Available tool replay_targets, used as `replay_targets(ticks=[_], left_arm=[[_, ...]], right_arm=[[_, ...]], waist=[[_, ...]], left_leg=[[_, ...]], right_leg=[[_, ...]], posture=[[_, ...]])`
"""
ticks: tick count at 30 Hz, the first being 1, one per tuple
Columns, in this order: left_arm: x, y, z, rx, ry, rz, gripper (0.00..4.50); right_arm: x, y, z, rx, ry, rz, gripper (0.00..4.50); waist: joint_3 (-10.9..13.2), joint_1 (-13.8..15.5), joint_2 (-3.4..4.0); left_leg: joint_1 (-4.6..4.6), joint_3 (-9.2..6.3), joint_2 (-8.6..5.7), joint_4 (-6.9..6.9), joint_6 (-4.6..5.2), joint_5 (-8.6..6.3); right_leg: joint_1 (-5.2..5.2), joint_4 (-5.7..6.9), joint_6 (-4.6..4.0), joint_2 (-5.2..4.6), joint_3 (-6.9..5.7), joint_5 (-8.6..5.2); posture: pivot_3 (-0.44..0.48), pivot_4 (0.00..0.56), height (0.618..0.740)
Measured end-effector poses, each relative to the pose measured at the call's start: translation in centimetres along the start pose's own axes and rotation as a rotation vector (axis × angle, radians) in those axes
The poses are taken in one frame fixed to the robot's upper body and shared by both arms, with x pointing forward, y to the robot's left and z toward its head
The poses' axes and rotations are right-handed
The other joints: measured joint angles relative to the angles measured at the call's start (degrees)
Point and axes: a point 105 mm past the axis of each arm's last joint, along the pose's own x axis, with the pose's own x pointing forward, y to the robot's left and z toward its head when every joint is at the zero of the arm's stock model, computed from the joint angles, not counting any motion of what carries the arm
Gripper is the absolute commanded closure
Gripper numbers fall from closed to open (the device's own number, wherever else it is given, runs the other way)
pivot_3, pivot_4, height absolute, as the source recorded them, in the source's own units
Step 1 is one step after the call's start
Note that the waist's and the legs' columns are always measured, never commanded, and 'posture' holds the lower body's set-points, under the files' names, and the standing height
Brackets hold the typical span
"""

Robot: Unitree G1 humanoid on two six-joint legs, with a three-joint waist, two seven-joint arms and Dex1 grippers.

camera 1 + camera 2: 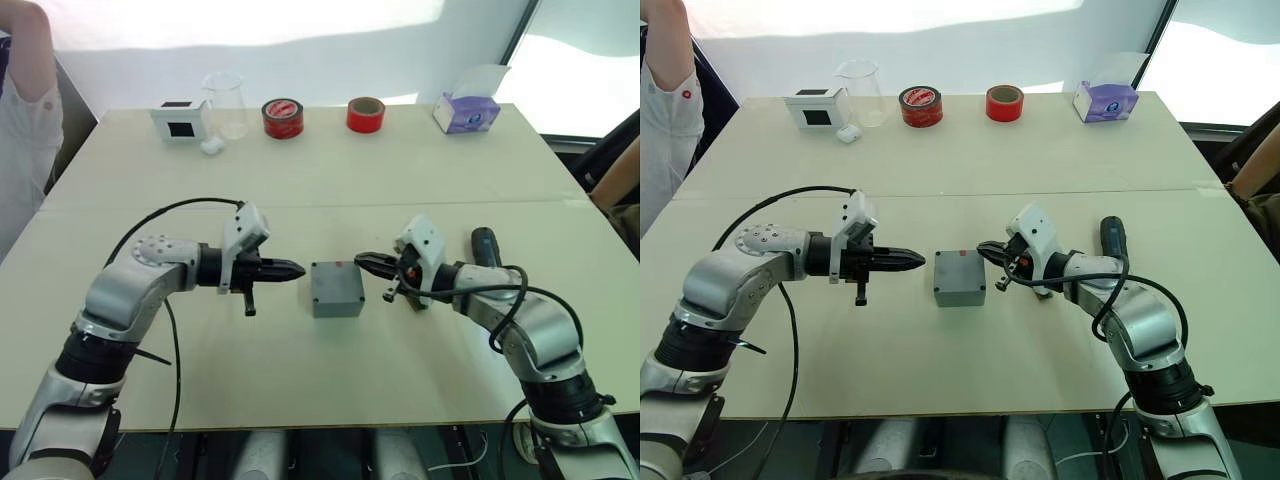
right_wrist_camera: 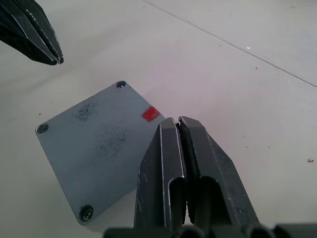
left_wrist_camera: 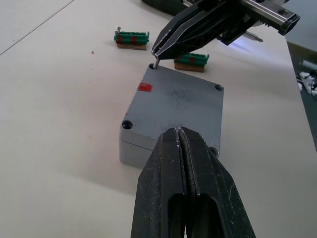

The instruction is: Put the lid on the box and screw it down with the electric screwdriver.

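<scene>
Box (image 1: 336,288) sits mid-table w/ lid (image 3: 178,101) on top, red mark near one corner. L gripper (image 1: 296,268) just beside it, fingers pressed together, empty. R gripper (image 3: 156,58) pinches a small screw (image 3: 155,64) at a corner hole — electric screwdriver (image 1: 486,246) lies behind R arm.

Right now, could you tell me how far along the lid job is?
The lid already sits on the box. The right gripper is holding a screw at one corner; the left gripper is shut and empty. Still left: driving the screws, as the electric screwdriver lies untouched on the table.
</scene>
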Motion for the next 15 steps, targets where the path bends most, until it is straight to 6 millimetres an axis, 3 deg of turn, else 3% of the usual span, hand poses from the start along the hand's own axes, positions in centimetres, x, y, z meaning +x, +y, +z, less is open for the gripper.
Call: replay_targets(ticks=[10, 14, 15], left_arm=[[0.02, 0.03, -0.01, 0.000, 0.000, 0.003, 4.50], [0.02, 0.03, -0.01, 0.000, 0.001, 0.003, 4.50], [0.03, 0.03, -0.02, 0.000, 0.001, 0.003, 4.50]], right_arm=[[0.24, -0.06, -0.57, -0.002, 0.021, -0.001, 4.49], [0.25, -0.11, -0.63, -0.004, 0.024, -0.004, 3.48], [0.24, -0.18, -0.69, -0.005, 0.027, -0.008, 2.97]], waist=[[0.00, 0.04, 0.00], [0.00, 0.02, 0.00], [0.00, 0.02, 0.00]], left_leg=[[0.00, 0.00, 0.00, 0.00, 0.00, 0.00], [0.00, 0.00, 0.00, 0.00, 0.00, 0.00], [0.00, 0.00, 0.00, 0.00, 0.00, 0.00]], right_leg=[[0.00, 0.00, 0.00, 0.00, 0.00, 0.00], [0.00, 0.00, 0.00, 0.00, 0.00, 0.00], [0.00, 0.00, 0.00, 0.00, 0.00, 0.00]], posture=[[0.000, 0.150, 0.740], [0.000, 0.150, 0.740], [0.000, 0.150, 0.740]])
